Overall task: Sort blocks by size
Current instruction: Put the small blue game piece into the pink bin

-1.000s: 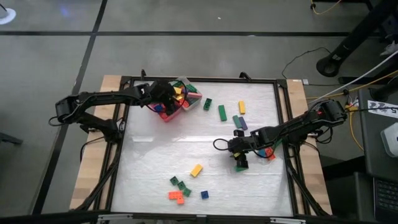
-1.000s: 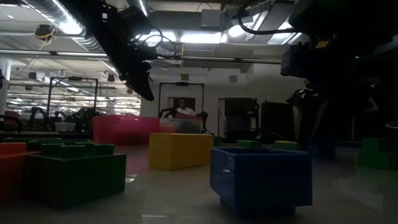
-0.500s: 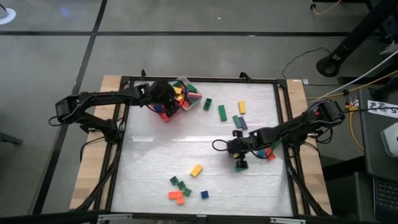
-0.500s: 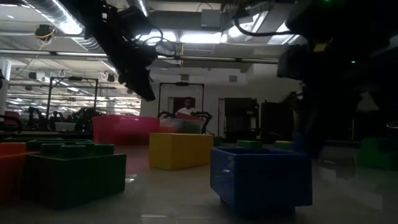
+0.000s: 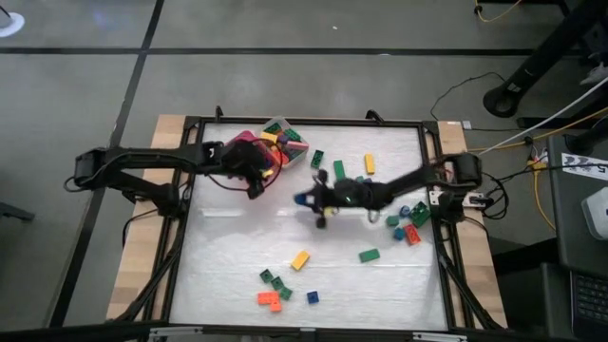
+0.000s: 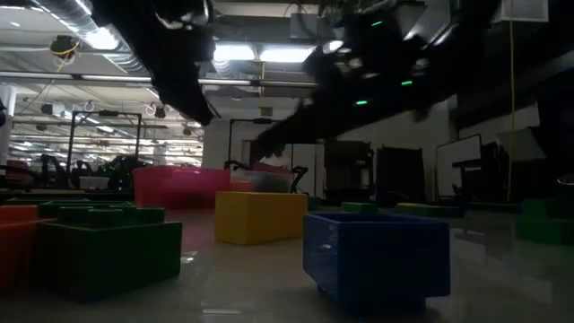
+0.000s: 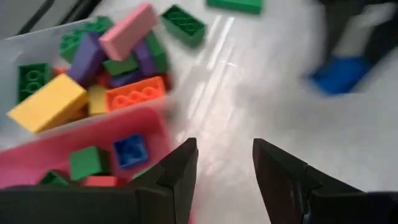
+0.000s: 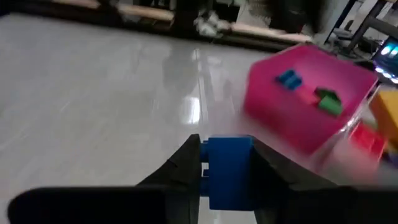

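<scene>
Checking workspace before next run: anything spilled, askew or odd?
Nothing damaged. Loose studded plastic bricks lie scattered on the table, unsorted. The right end effector carries a small blue brick toward the pink square tray.

Both arms are built of slim black segments with dark cables looped along them. Behind the jaws, smooth black angular fingers [image 7: 180,177] are seen; small green lights possibly glow on one arm.

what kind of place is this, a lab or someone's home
Most likely a robotics lab or workshop: a framed work table on a bare concrete floor, exposed ceiling ducts with strip lights, and cables trailing beside the rig.
</scene>
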`<state>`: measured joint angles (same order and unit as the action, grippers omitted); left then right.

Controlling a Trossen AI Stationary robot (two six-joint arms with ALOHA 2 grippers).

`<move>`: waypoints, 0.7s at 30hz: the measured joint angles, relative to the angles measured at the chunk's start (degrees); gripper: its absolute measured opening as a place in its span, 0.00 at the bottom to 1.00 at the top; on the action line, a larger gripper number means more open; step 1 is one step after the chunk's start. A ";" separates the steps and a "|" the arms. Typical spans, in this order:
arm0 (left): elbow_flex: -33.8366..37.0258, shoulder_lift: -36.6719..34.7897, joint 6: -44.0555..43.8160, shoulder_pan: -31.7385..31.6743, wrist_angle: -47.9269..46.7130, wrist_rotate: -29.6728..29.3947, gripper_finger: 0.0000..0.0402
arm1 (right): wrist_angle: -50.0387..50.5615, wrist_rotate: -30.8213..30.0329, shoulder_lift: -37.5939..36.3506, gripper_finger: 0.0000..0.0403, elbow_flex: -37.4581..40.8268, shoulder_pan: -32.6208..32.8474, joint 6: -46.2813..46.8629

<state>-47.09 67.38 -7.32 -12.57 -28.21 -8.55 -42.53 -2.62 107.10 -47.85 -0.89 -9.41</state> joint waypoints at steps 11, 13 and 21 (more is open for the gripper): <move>0.00 -6.64 -9.37 11.26 -7.18 -0.85 0.36 | 8.14 8.19 18.50 0.25 -30.50 -8.34 -0.17; 0.00 -7.34 -11.67 13.23 -8.73 -1.19 0.36 | 9.63 8.19 19.75 0.25 -34.21 -9.07 -0.82; 0.00 -7.95 -15.08 20.75 -10.33 -0.96 0.36 | 14.19 6.73 21.43 0.30 -40.14 -10.55 -2.86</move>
<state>-47.09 59.43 -22.40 8.18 -38.54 -9.52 -28.34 4.11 128.53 -87.99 -11.44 -12.27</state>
